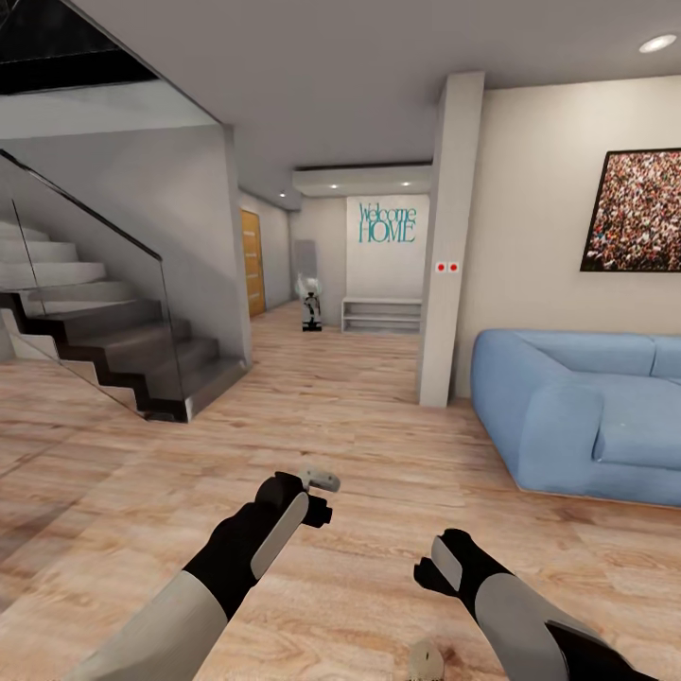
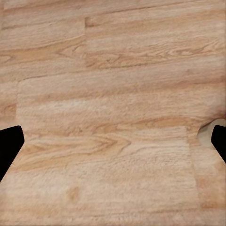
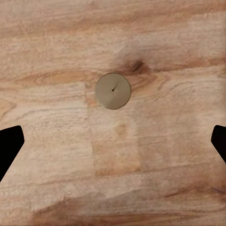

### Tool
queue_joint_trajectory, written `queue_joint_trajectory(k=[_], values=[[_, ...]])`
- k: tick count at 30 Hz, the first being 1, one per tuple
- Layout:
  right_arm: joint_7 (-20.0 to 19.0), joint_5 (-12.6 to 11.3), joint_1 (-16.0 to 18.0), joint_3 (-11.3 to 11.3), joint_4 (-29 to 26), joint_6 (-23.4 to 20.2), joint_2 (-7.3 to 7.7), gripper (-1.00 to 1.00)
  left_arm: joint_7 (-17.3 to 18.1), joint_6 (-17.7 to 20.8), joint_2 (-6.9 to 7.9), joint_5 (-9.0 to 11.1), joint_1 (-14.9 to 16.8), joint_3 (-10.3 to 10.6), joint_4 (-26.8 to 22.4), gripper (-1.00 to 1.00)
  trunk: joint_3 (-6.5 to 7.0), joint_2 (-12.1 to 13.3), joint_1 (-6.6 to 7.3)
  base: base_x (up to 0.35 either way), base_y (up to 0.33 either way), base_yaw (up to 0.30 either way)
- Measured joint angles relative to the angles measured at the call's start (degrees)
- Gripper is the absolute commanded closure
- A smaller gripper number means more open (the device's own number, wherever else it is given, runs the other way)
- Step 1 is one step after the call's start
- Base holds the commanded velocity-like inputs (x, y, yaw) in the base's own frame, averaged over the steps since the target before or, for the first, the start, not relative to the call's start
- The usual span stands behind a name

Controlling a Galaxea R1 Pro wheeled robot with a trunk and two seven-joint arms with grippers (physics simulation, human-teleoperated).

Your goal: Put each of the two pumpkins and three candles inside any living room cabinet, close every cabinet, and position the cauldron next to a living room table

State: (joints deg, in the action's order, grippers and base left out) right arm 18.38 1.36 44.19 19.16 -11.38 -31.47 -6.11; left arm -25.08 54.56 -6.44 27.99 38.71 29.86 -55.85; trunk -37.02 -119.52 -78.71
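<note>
Pale grey-green, a candle (image 1: 425, 656) stands upright on the wooden floor (image 1: 378, 454) at the near edge of the head view, just beside the right forearm; from above, its round top and tiny wick show (image 3: 113, 91) — clear of both finger tips. The right gripper (image 1: 437, 567) hangs over it, fingers spread wide, released. The left gripper (image 1: 317, 492) reaches forward over bare boards, also parted, a second candle (image 1: 320, 480) just beyond it. A blue sofa (image 1: 582, 416) sits right — stairs (image 1: 104, 340) left.
</note>
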Motion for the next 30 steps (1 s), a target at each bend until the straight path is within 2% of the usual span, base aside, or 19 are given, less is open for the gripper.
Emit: queue_joint_trajectory(k=[30], values=[[0.0,0.13,0.0,-0.22,0.25,0.32,-0.37,-1.0,0.09,-0.09,-0.02,-0.01,0.0,0.0,0.26,-1.0,-5.39,-12.03,-6.59,0.0,0.0,0.0]])
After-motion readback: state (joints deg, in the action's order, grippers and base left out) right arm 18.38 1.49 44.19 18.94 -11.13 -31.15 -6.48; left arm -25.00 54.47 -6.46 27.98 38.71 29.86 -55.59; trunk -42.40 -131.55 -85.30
